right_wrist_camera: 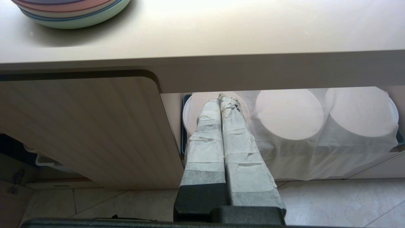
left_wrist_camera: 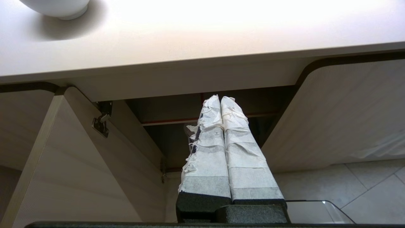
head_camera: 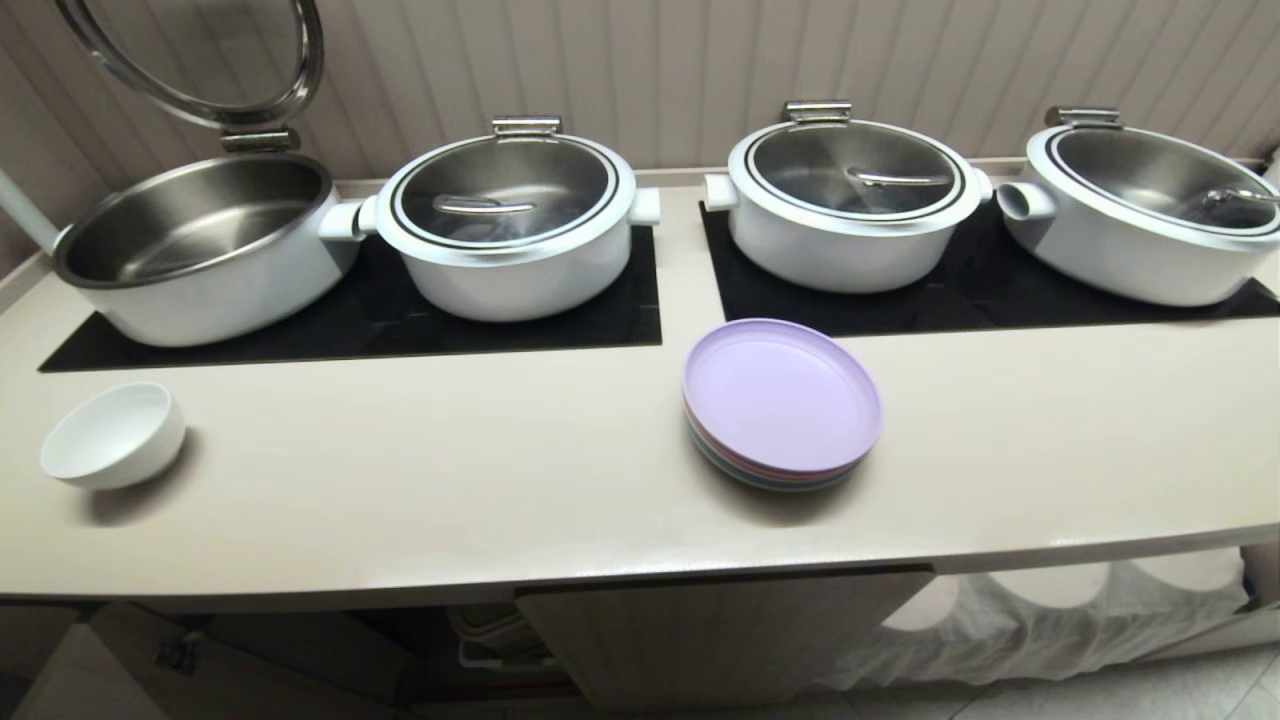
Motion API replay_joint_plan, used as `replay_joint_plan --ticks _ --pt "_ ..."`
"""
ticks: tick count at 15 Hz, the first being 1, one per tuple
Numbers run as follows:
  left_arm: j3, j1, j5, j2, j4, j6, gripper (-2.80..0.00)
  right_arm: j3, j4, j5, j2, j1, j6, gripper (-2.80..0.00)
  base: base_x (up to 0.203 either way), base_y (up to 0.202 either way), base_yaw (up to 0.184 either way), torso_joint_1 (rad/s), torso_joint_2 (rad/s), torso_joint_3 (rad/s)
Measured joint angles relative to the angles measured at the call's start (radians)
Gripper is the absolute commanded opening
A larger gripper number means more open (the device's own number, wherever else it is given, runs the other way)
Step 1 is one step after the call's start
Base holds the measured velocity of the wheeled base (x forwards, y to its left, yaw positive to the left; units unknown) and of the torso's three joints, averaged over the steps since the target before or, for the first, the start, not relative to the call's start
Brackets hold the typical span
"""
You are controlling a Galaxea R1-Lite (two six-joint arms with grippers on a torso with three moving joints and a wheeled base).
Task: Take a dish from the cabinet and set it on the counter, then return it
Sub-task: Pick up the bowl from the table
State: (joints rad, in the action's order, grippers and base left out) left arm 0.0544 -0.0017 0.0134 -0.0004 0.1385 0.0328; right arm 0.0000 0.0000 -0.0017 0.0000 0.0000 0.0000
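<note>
**Head view: bowl on the counter, both arms low by the cupboard**

Head view shows the bowl sitting on the counter at its far left, near the front edge and well apart from the stack of plates. It is empty and sits upright on its narrow foot. Neither arm appears in this view.

The left claw is below the counter edge in front of the open cupboard, its taped fingers pressed together and holding nothing. The right claw is likewise squeezed shut and empty, in front of a closed cupboard door and some round white things under a thin cloth.

Risks, as I judge them: the bowl is smooth, round and near the edge, so a claw coming up from below could clip the counter lip or nudge the bowl off. The claw must open first; a pinch on the thin rim could slip or tip the bowl. Carrying it back, the open door and its hinge narrow the way in.

Containers: the leftmost pot has its lid swung up and looks empty. The other three pots are closed under glass lids; I cannot tell their contents. Inside the cupboard it is too dark to tell what is there.
</note>
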Motion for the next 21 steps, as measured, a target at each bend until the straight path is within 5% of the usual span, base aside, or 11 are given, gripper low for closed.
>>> replay_joint_plan --ticks 12,17,21 --pt "-0.003 0.0 -0.01 0.0 -0.023 0.008 -2.8 0.0 0.0 0.0 0.0 0.0 0.0 -2.8 0.0 0.0 0.0 0.0 0.0 0.0" --pt "0.122 0.0 0.08 0.003 -0.01 0.002 -2.8 0.0 0.0 0.0 0.0 0.0 0.0 -2.8 0.0 0.0 0.0 0.0 0.0 0.0" --pt "0.259 0.001 0.011 0.122 0.024 0.0 -2.8 0.0 0.0 0.0 0.0 0.0 0.0 -2.8 0.0 0.0 0.0 0.0 0.0 0.0"
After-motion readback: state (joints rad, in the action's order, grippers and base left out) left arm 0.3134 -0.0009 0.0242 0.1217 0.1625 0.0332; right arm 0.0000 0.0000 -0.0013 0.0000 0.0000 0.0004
